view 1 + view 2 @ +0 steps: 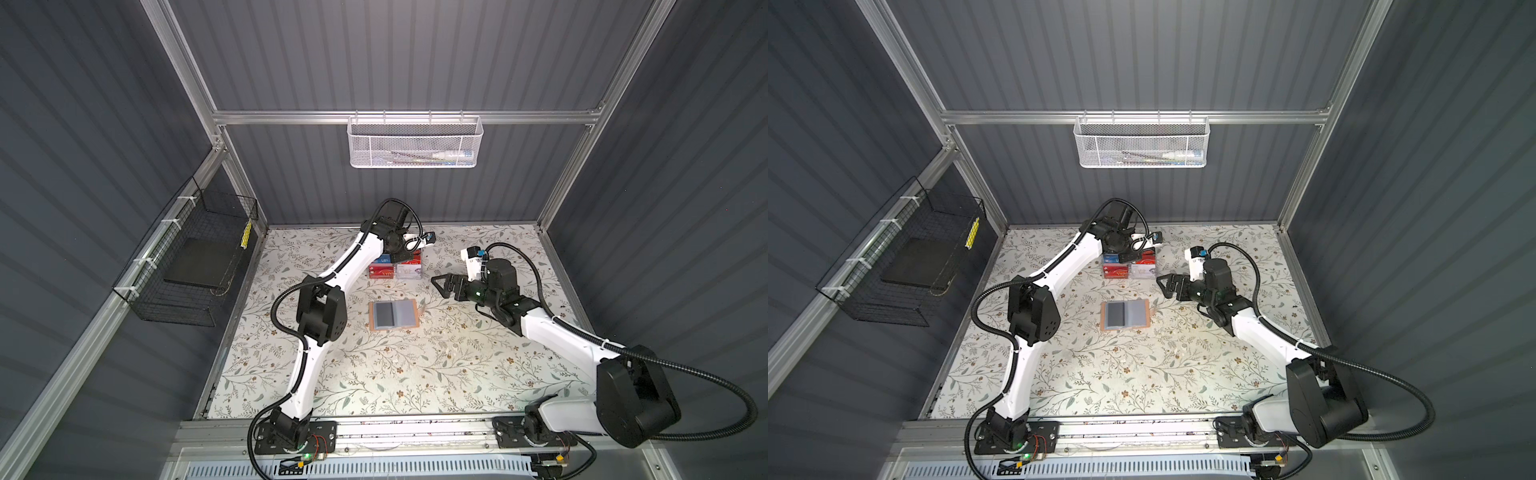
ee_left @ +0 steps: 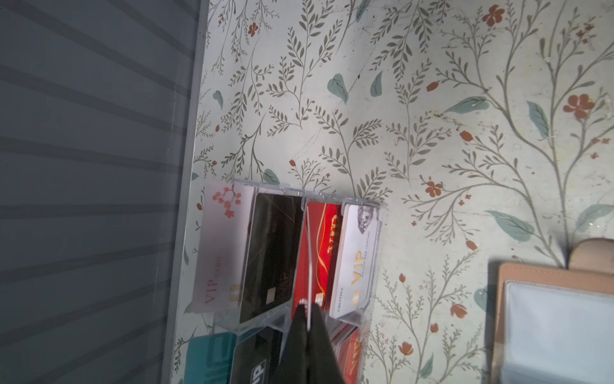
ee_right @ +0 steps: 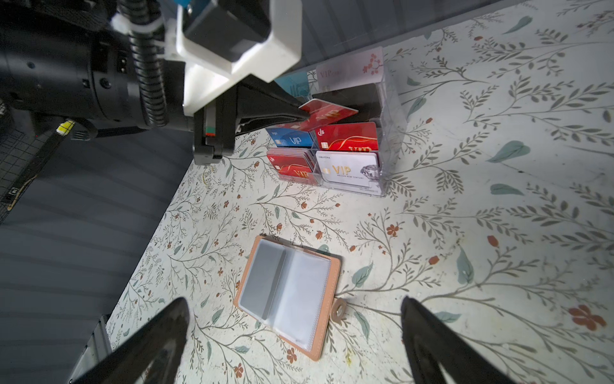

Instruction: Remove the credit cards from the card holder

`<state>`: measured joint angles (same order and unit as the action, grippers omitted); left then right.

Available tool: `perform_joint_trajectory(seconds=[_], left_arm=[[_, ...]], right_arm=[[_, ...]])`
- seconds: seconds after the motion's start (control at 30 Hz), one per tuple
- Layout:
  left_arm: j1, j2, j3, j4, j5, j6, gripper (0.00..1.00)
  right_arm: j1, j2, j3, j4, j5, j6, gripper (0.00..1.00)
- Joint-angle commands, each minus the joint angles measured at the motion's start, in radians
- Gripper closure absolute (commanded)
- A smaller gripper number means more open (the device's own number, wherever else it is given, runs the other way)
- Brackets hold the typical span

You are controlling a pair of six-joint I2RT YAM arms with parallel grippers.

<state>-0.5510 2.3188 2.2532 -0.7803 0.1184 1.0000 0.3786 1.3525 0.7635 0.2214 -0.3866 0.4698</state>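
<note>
Robot lab cell, aluminium frame (image 1: 270, 117)

From my end the card holder (image 3: 289, 296) is lying open and flat mid-table (image 3: 465, 232): peach cover down, grey-clear sleeves facing up, one page darker than the other, snap tab poking out the side. One red credit card (image 3: 327, 114) is up off the surface, tilted and pinched at one end by the left gripper (image 3: 299, 117), just above the clear rack (image 3: 392, 109). The other cards (image 3: 345, 139) (red, blue, white, black) stand in the rack's slots, well apart from the holder.
</note>
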Motion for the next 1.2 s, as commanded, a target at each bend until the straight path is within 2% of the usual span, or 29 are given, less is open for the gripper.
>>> perform_joint_trajectory(seconds=[0.0, 0.3, 0.63, 1.17], left_arm=[[-0.006, 0.032, 0.025, -0.045, -0.009, 0.096, 1.00], [-0.015, 0.061, 0.010, -0.024, -0.015, 0.129, 1.00], [-0.023, 0.109, 0.058, -0.058, -0.061, 0.203, 1.00], [-0.050, 0.119, 0.046, -0.053, -0.136, 0.254, 1.00]], right_arm=[[-0.001, -0.018, -0.016, 0.023, -0.009, 0.004, 0.01], [0.000, -0.011, -0.016, 0.022, -0.005, 0.001, 0.01], [0.000, -0.012, -0.018, 0.024, -0.004, -0.001, 0.01], [0.001, -0.008, -0.020, 0.036, -0.019, 0.009, 0.01]])
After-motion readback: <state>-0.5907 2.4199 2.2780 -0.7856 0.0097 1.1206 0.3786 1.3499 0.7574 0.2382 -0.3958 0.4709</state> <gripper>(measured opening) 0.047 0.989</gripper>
